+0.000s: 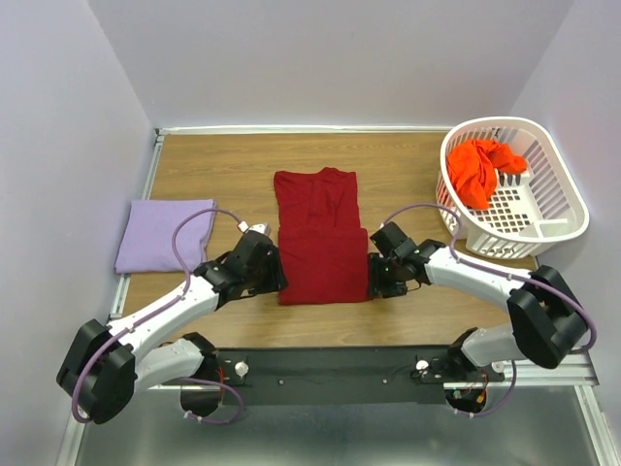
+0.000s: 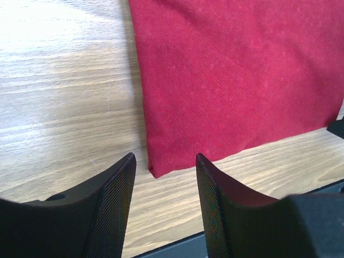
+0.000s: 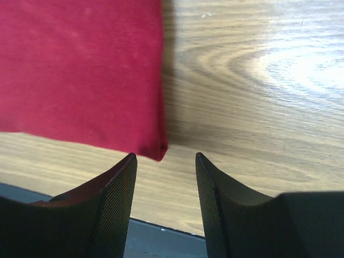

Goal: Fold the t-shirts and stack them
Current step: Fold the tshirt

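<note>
The dark red t-shirt [image 1: 321, 238] lies flat mid-table, its near half not yet folded up over the far half. My left gripper [image 1: 276, 275] is open and empty just off the shirt's near left corner [image 2: 156, 171]. My right gripper [image 1: 375, 276] is open and empty just off its near right corner [image 3: 158, 153]. The folded lavender t-shirt [image 1: 163, 235] lies at the left. The orange-red t-shirt [image 1: 479, 170] sits crumpled in the white basket [image 1: 563, 225].
The white lattice laundry basket stands at the back right. Walls close in the table on the left, back and right. A dark rail [image 1: 330, 374] runs along the near edge by the arm bases.
</note>
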`<state>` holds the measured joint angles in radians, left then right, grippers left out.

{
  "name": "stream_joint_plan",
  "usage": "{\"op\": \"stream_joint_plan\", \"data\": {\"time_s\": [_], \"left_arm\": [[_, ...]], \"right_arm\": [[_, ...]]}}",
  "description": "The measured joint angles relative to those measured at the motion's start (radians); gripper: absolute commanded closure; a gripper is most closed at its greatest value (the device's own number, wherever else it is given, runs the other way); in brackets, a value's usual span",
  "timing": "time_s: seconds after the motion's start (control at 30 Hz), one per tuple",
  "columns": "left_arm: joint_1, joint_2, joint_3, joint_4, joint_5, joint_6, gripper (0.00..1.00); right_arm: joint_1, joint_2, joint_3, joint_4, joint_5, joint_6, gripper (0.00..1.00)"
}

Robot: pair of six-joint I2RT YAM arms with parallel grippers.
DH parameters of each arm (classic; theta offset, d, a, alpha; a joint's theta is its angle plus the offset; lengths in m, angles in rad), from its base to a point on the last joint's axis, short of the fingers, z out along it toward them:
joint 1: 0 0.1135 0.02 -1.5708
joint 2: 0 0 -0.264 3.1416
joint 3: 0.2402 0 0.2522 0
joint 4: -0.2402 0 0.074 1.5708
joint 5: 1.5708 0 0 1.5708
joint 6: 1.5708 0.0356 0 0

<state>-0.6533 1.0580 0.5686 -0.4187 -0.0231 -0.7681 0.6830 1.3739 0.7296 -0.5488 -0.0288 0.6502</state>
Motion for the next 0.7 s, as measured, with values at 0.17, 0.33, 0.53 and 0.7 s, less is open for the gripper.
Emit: {"op": "stream_joint_plan", "data": {"time_s": [0.17,0.33,0.53,0.7], "left_arm": [[-0.012,0.003,0.0,0.0,-0.007,-0.001,0.43],[-0.02,0.003,0.0,0.0,-0.012,-0.002,0.43],[-0.029,0.003,0.0,-0.003,-0.016,-0.004,0.43],[-0.037,0.009,0.0,-0.011,-0.023,-0.008,0.43]], "right_arm": [[0.015,0.057,0.006,0.003,0.003,0.004,0.46],[0.036,0.08,0.023,0.009,0.013,0.006,0.49],[0.042,0.094,0.032,0.011,0.014,0.008,0.55],[0.043,0.105,0.035,0.01,0.018,0.007,0.61]]}}
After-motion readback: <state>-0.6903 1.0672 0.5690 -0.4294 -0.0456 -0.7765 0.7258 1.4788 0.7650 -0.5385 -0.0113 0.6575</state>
